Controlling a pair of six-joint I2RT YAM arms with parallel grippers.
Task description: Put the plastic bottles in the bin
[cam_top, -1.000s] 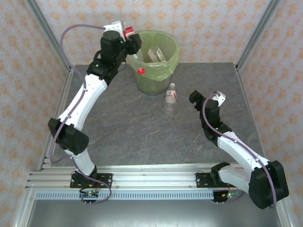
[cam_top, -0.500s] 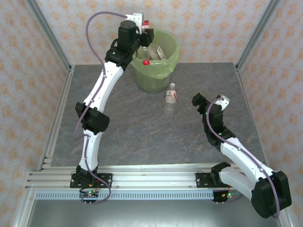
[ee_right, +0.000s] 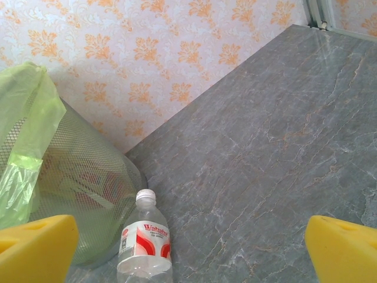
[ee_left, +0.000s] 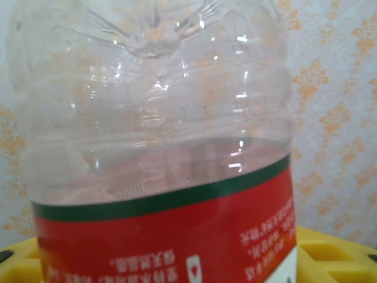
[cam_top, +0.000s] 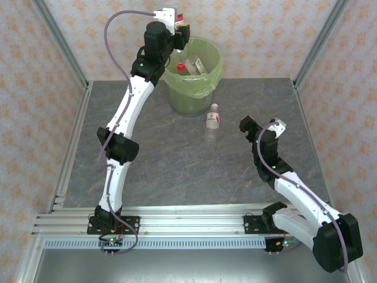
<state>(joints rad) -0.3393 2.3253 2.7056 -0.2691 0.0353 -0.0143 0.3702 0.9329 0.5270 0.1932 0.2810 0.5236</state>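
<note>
My left gripper [cam_top: 180, 34] is raised over the left rim of the bin [cam_top: 189, 97] and is shut on a clear bottle with a red label [ee_left: 165, 236]. The bottle hangs with its red cap [cam_top: 181, 68] down inside the bin's mouth; in the left wrist view its base points up between my gripper [ee_left: 177, 268]. The bin is lined with a light green bag and holds other bottles [cam_top: 195, 63]. One bottle with a white cap and a red-and-white label [cam_top: 212, 121] lies on the table beside the bin [ee_right: 76, 183]. My right gripper [cam_top: 250, 127] is open, right of that bottle [ee_right: 143, 242].
The grey marble-patterned table [cam_top: 177, 159] is walled by orange-patterned panels and metal posts [cam_top: 315, 41]. The bin stands at the back edge in the middle. Bare table [ee_right: 283, 147] stretches right of the lying bottle in the right wrist view.
The left arm moved a little right and toward the back edge, with the red-label bottle already over the bin's left rim. The right arm straightened slightly, then stayed put.
</note>
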